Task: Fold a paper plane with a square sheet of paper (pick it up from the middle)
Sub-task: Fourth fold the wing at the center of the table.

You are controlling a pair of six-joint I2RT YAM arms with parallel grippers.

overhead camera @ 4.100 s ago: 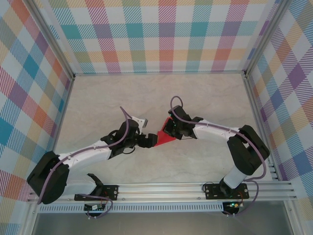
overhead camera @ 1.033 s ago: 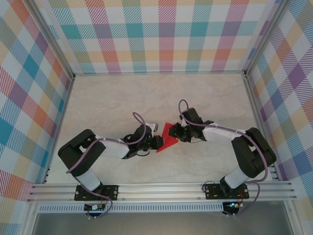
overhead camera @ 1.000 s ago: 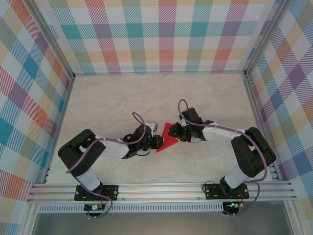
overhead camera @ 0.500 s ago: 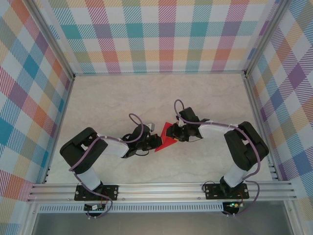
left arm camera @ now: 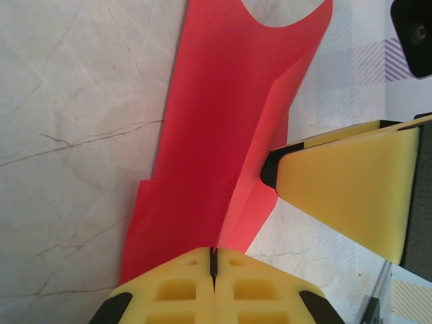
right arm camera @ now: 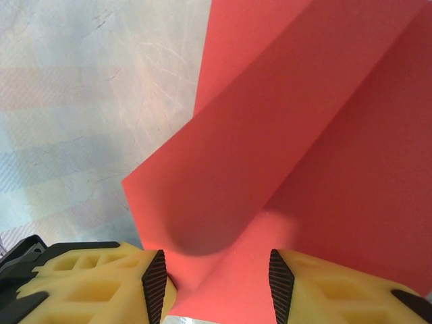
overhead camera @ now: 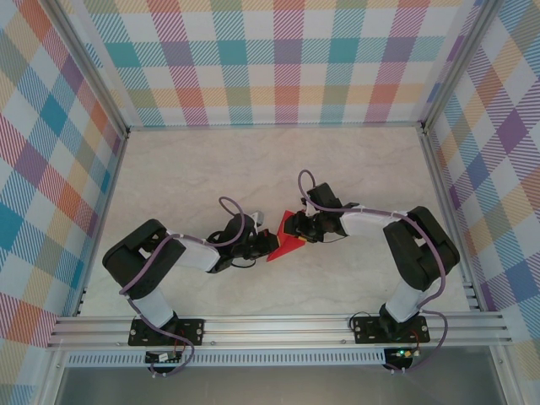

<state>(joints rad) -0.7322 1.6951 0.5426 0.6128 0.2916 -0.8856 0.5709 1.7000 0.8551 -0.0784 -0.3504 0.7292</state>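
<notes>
The left claw is clenched: its two yellow foam pads meet along a hairline seam, and the near end of the thin, bright red, partly folded sheet of paper is pinched in that seam. From this claw the sheet runs straight ahead over the pale, marble-patterned tabletop. A raised crease starts right at the fingertips and slants ahead and to the right, and a lower flap lies flat just left of the pads. Ahead and to the right of the left claw, one yellow, black-tipped finger of the right claw sits right at the sheet's right edge. The right claw is released: its fingers stand apart, with the red paper bulging up in the gap between them and the rest of the sheet spreading ahead and to its right. In the top view the two claws face each other tip to tip, and the paper lies between them as a small red triangle, just in front of each.
</notes>
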